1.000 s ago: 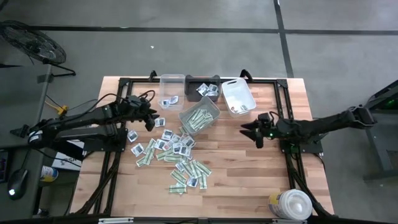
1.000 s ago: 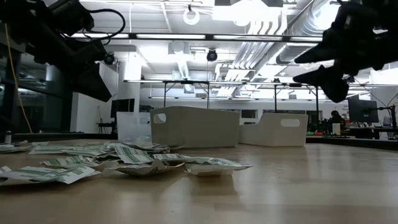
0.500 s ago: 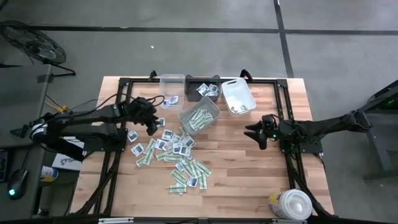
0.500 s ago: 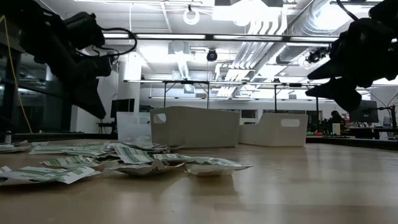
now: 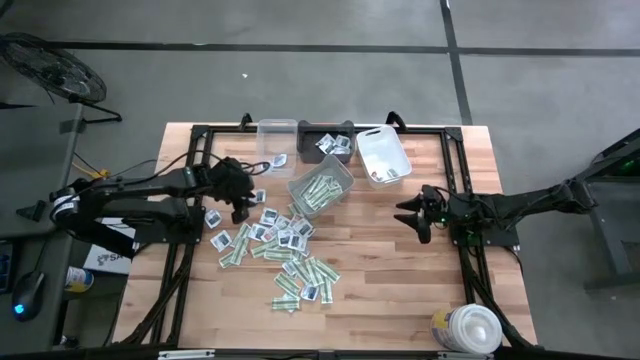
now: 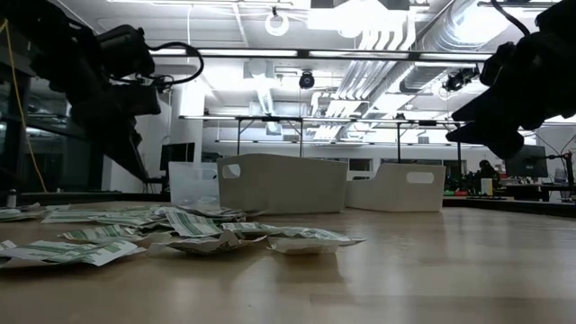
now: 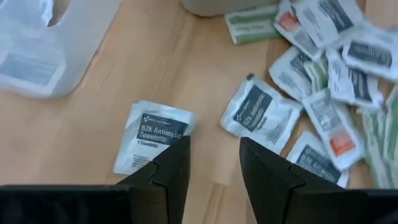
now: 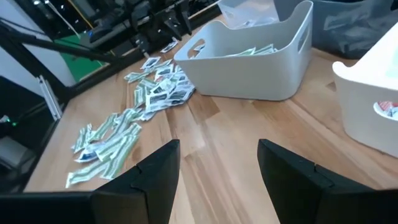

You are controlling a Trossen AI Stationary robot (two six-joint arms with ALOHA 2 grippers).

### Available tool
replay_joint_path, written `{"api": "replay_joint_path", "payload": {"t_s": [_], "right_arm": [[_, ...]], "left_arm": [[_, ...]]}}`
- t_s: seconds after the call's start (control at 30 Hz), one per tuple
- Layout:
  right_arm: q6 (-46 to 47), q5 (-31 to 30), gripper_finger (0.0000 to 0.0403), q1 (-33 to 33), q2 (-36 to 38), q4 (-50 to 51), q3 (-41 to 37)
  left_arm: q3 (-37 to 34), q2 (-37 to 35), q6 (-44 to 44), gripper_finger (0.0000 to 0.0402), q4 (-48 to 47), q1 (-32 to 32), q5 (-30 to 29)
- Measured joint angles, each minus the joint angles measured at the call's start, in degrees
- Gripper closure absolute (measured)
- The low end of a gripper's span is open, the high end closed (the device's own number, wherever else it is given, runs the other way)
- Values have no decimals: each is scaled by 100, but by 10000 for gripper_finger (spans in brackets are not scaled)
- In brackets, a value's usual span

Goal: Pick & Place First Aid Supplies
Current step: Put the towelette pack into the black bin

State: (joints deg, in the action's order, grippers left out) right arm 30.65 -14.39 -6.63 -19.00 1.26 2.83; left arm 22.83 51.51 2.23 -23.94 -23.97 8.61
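Note:
The first aid supplies (image 5: 283, 250) lie loose in a heap on the wooden table: green-and-white strips and squarish white packets. My left gripper (image 5: 243, 207) hangs open over the heap's left far corner, tipped downward, clear of the table in the low view (image 6: 144, 171). In its wrist view (image 7: 214, 158) a white antiseptic packet (image 7: 149, 134) lies flat just beside one finger, and several more (image 7: 261, 115) lie beyond. My right gripper (image 5: 408, 213) stands open at the right, pointing toward the heap, nothing between its fingers (image 8: 217, 158).
Along the far edge stand a clear bin (image 5: 277, 135), a dark bin (image 5: 330, 142) and a white bin (image 5: 383, 155). A pale bin with green strips (image 5: 320, 187) stands turned askew by the heap. A round white tub (image 5: 468, 330) is at the near right corner.
My left gripper has come down toward the heap's left far corner, tipping downward and rolling at the wrist. My right gripper has drawn back a little toward the table's right edge. Both have stayed open; the packets have not moved.

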Motion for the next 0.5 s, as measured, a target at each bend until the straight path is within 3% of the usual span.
{"api": "replay_joint_path", "payload": {"t_s": [0.5], "right_arm": [[-113,0,195,0,-2,-4,0]], "left_arm": [[0,65,650,263,-247,124,-579]]}}
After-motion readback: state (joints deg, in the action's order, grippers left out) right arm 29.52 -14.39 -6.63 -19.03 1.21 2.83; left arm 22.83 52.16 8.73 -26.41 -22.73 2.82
